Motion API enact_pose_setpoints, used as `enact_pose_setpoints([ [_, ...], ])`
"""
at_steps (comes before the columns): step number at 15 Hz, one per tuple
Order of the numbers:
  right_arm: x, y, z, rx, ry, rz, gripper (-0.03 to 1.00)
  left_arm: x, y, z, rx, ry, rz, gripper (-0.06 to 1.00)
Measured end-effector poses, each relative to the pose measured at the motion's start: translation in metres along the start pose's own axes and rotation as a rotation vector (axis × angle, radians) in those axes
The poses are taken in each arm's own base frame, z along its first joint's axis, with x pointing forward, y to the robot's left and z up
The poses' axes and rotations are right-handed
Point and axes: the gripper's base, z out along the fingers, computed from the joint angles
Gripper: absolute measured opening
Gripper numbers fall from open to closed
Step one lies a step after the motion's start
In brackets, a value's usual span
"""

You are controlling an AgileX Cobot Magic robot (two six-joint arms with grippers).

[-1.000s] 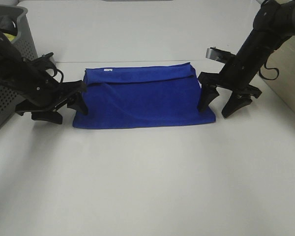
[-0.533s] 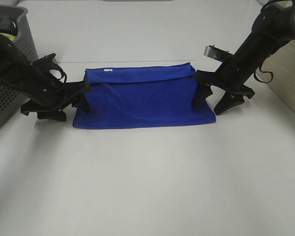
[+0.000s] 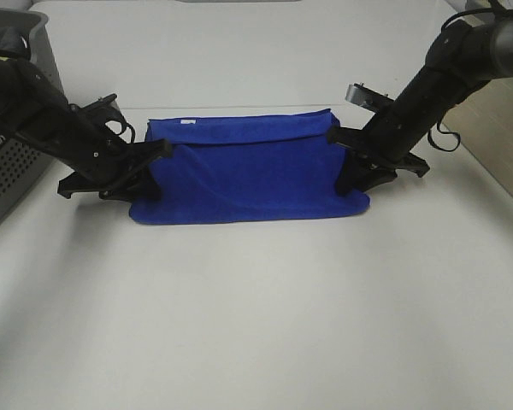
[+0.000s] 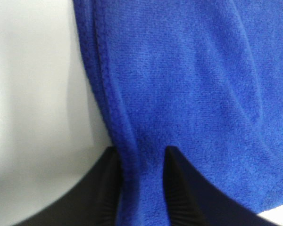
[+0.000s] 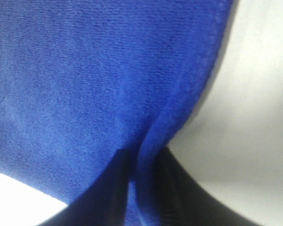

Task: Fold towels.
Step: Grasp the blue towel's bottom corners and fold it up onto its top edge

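Blue plush microfibre is what we've got: the towel (image 3: pixel 248 171) lies flat in the middle of the white table (image 3: pixel 256 325). It's doubled over, with a flap along the far edge and a little white tag (image 3: pixel 186 123) near the far left corner. It looks soft, light and totally floppy, so I'd guess it sags wherever it isn't held, though the fuzzy pile should grip okay. Best place to grab is the short edges imo, and that's where both arms are. The left gripper (image 4: pixel 141 160) has its ribbed black jaws pinched on the hemmed left edge, layers bunched between them. The right gripper (image 5: pixel 140 162) nips the right edge the same way. A grey perforated basket (image 3: pixel 8 171) sits off to the left.
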Motion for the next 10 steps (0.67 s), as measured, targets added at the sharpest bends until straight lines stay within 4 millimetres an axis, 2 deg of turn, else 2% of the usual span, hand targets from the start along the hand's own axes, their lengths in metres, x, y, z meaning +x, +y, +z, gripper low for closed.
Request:
enact_pose_setpoints([
  [1,0.0,-0.001,0.001,0.008,0.002,0.012,0.09,0.001,0.001,0.001,-0.002,0.01,0.004,0.04],
  [2,0.0,-0.001,0.001,0.008,0.004,0.012,0.04,0.002,0.001,0.001,-0.003,0.013,0.008,0.02],
  [5,0.002,0.0,-0.003,0.023,0.017,0.0,0.02,0.003,-0.001,-0.008,-0.029,0.049,0.081,0.01],
  [7,0.01,0.001,-0.007,0.022,0.058,0.0,0.02,0.002,-0.004,-0.022,-0.055,0.068,0.093,0.01],
  [10,0.039,0.001,-0.014,0.031,0.114,0.035,0.02,0.017,-0.001,-0.025,-0.065,0.177,0.073,0.01],
])
